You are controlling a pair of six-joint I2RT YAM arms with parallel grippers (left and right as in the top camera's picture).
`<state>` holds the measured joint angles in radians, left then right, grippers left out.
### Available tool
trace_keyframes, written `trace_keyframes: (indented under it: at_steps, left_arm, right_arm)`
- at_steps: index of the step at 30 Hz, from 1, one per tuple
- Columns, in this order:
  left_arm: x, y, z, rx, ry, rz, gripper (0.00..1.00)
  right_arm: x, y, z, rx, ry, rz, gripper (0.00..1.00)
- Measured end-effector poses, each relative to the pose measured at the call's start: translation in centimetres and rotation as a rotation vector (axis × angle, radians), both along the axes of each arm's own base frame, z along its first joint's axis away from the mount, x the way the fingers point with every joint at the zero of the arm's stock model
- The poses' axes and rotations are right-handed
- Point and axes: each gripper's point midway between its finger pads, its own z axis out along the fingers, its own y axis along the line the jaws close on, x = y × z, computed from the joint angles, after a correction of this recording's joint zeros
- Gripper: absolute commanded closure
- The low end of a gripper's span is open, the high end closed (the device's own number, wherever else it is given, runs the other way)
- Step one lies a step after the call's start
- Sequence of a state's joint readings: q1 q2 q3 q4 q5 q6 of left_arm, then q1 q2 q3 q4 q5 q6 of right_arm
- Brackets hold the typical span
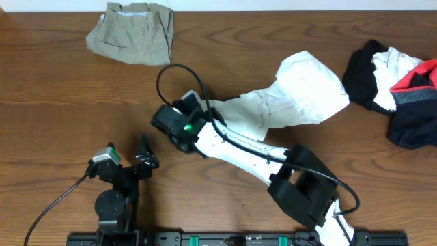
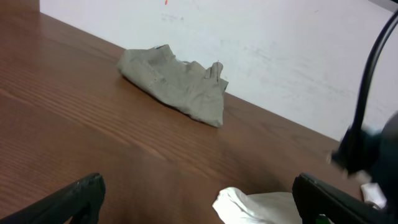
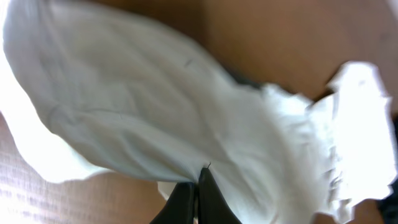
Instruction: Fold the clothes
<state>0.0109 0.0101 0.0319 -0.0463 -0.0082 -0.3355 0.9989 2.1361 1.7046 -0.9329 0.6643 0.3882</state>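
The white top [image 1: 300, 92] is soft creased cloth, the table [image 1: 54, 102] matt grained wood.

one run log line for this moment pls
right gripper shut on white garment | left gripper open, holding nothing | khaki piece lying apart | black-red-white pile lying apart

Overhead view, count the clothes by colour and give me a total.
Khaki: 1, the khaki piece.
White: 2, the large white garment and a white piece at the far right.
Black: 1, the black piece.
Red: 1, the red piece.
Total: 5, though the far-right pieces overlap, so that count is uncertain.
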Motion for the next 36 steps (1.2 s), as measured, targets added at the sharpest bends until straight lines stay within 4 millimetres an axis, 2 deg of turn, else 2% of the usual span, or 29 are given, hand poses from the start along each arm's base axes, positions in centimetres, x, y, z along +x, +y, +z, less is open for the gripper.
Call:
trace_keyframes:
  at_steps: [6,10,15,18,21,24,28,29,31,36]
  left_arm:
    - [0.0,0.0,0.0,0.000,0.000,0.000,0.02]
    - [0.0,0.0,0.0,0.000,0.000,0.000,0.02]
    - [0.0,0.0,0.0,0.000,0.000,0.000,0.02]
    - [0.0,0.0,0.0,0.000,0.000,0.000,0.02]
    - [0.0,0.0,0.0,0.000,0.000,0.000,0.02]
    - [0.0,0.0,0.0,0.000,0.000,0.000,0.02]
    - [0.0,0.0,0.0,0.000,0.000,0.000,0.02]
    - [0.0,0.0,0.0,0.000,0.000,0.000,0.02]
    - [0.0,0.0,0.0,0.000,0.000,0.000,0.02]
    - [0.0,0.0,0.0,0.000,0.000,0.000,0.02]
  right_arm:
    - [3.0,0.7,2.8,0.066,-0.141,-0.048,0.98]
    - [6.7,0.1,4.3,0.160,-0.247,-0.123,0.98]
    - [12.8,-2.8,6.9,0.273,-0.404,-0.245,0.99]
    - [15.4,-5.1,7.9,0.301,-0.455,-0.297,0.99]
    - [17.2,-7.2,7.7,0.336,-0.439,-0.321,0.98]
    - [18.3,-8.9,6.8,0.366,-0.385,-0.333,0.96]
    - [18.9,-11.3,5.4,0.390,-0.310,-0.373,0.80]
    - [19.0,-12.0,5.1,0.388,-0.296,-0.384,0.66]
    - [18.9,-12.8,4.8,0.381,-0.277,-0.397,0.46]
    - [17.5,-13.6,3.9,0.327,-0.202,-0.392,0.36]
